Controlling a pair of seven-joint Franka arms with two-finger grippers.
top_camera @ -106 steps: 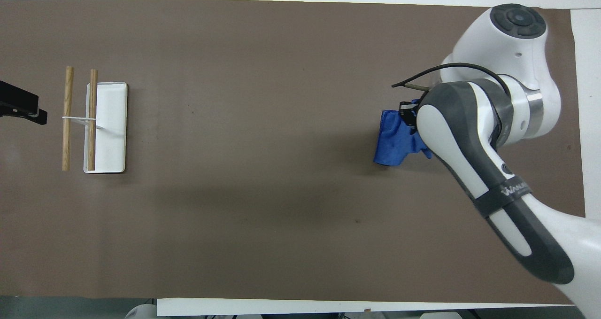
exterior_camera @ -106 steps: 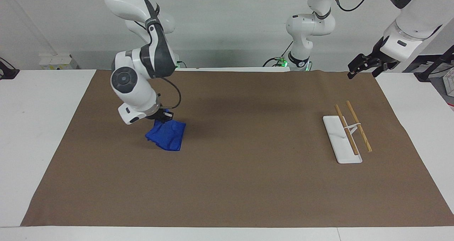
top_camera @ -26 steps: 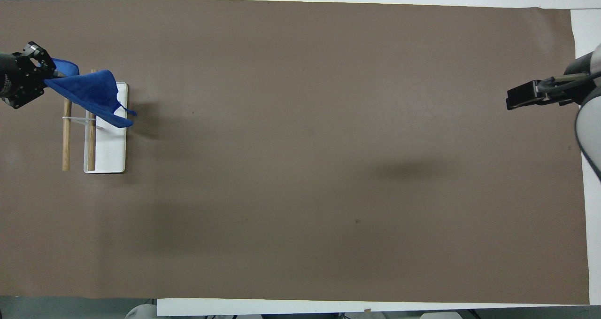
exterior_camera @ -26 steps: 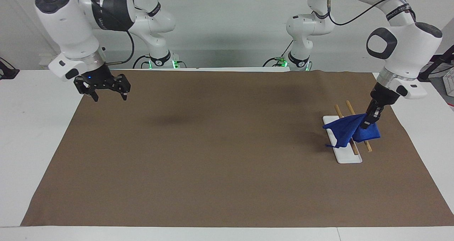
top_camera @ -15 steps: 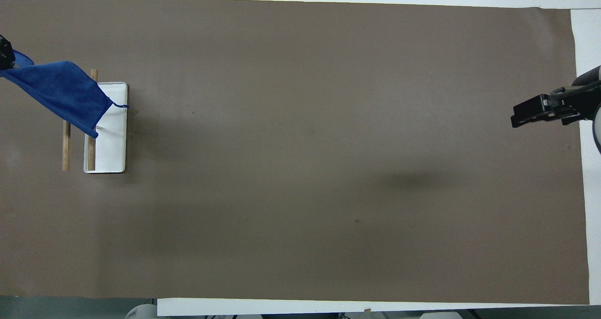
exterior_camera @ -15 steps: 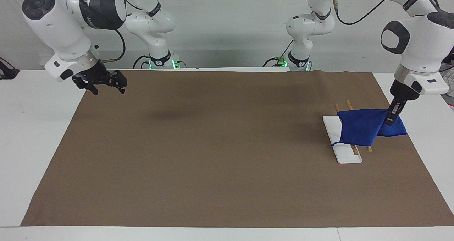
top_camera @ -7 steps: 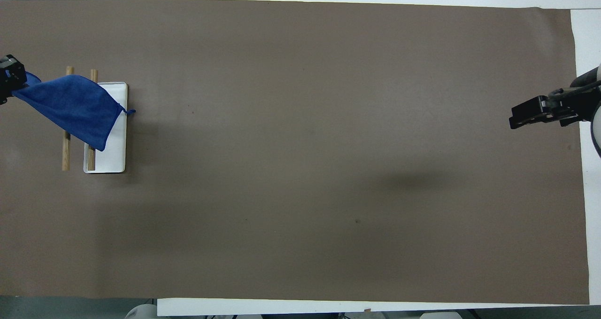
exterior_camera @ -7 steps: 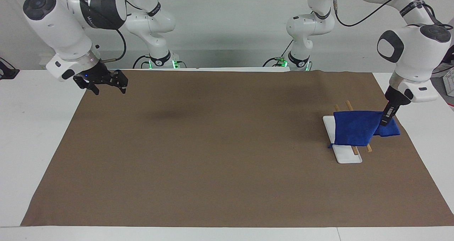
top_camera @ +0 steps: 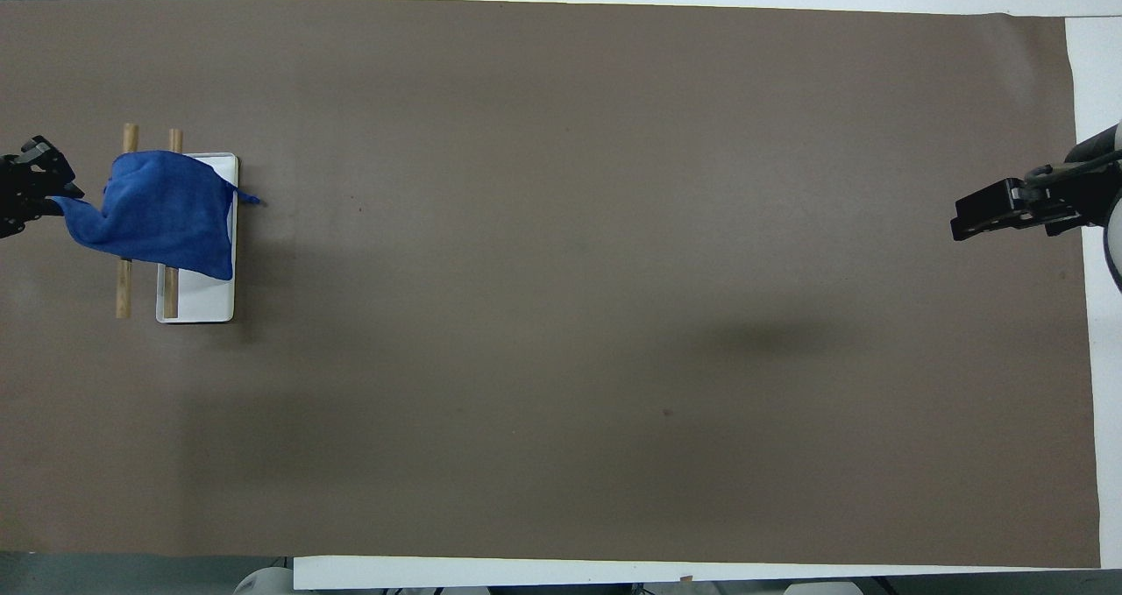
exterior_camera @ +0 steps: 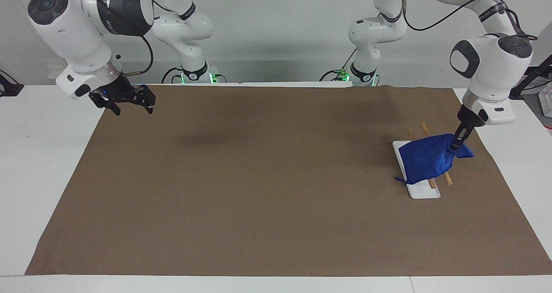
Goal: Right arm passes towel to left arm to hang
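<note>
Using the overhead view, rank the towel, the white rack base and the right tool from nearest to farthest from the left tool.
1. The towel, gripped by the left tool.
2. The white rack base, under the towel.
3. The right tool, at the right arm's end, waiting.

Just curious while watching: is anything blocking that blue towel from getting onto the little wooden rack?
Nothing visible. The towel already drapes over the rack's wooden bars, one corner pinched in the left claw. The right claw waits, open.
</note>
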